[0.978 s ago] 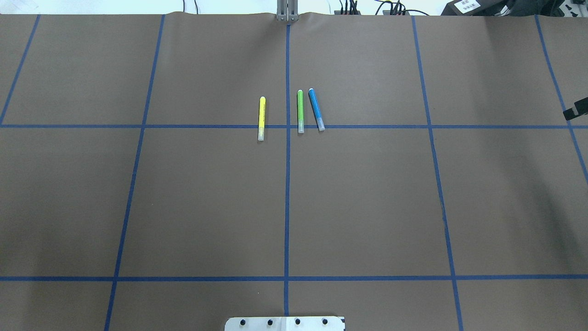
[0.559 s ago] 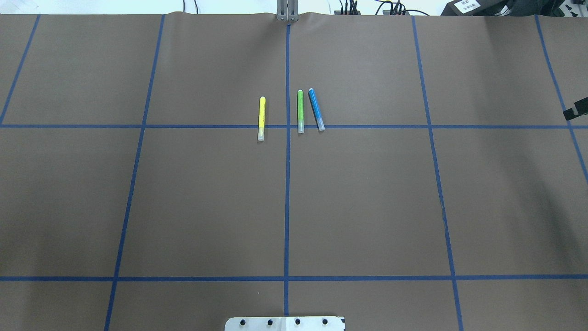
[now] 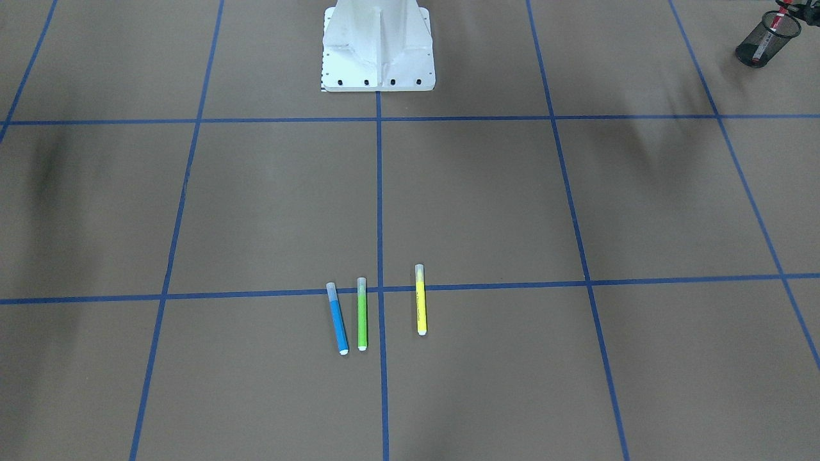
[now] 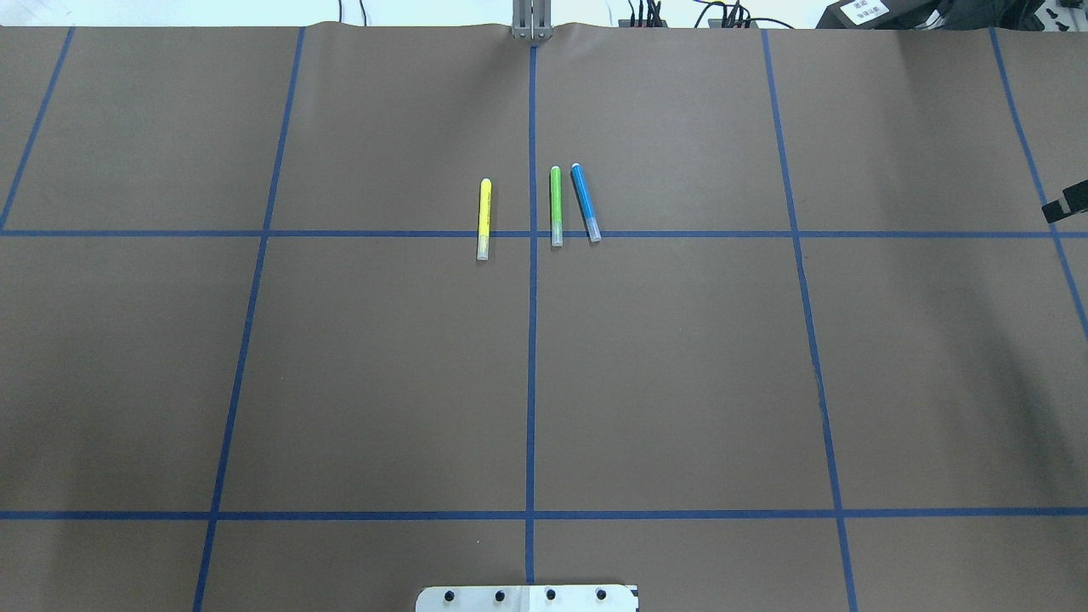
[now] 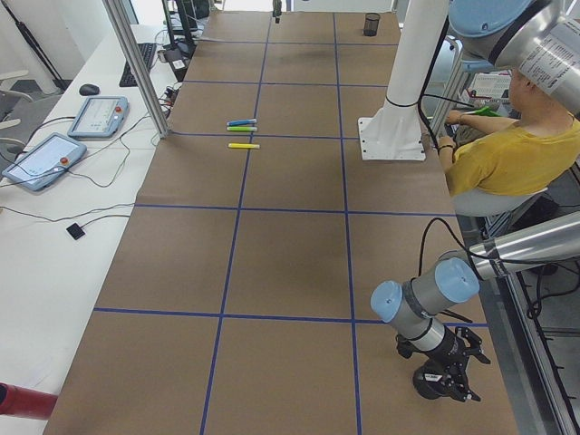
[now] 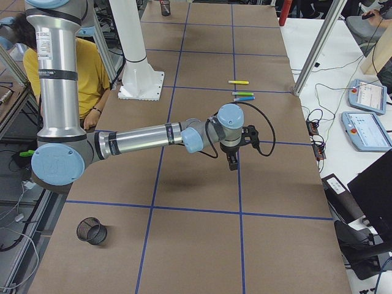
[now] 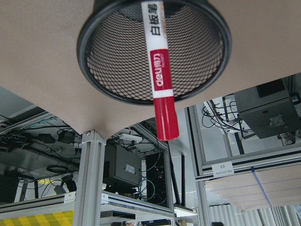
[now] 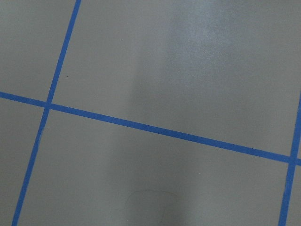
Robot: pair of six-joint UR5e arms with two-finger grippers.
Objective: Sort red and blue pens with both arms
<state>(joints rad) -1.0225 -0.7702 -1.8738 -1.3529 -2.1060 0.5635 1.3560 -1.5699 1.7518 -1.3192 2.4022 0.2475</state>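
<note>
Although a second has gone by, the overhead view shows no shift. The bright blue pen with a translucent grey cap (image 4: 584, 202) lies where it lay on the brown paper-covered surface (image 4: 680, 382). It slants just beside the slim green marker (image 4: 556, 206), and the slim yellow marker (image 4: 484, 219) sits apart across the centre line. That stillness suggests the blue pen's pick has not begun.

In the front-facing view, a black wire-mesh cup (image 3: 753, 51) stands at the corner on the robot's left, with the white-barrelled, red-capped pen (image 3: 772, 29) inside it.

From the left end, the left gripper (image 5: 453, 367) hangs low over that corner, but I cannot tell whether it is spread or pressed together.

From the right end, the right gripper (image 6: 233, 162) hovers over bare surface, short of the markers. Its state is equally unreadable. A second mesh cup (image 6: 92, 231), apparently empty, stands near that arm's base.

The left wrist view shows the red pen slanting across the cup's mouth, its printed white barrel over the mesh and its red cap past the rim. No fingers show, so I cannot tell whether it is gripped or released.

The right wrist view holds only surface and blue tape lines (image 8: 155, 129).
</note>
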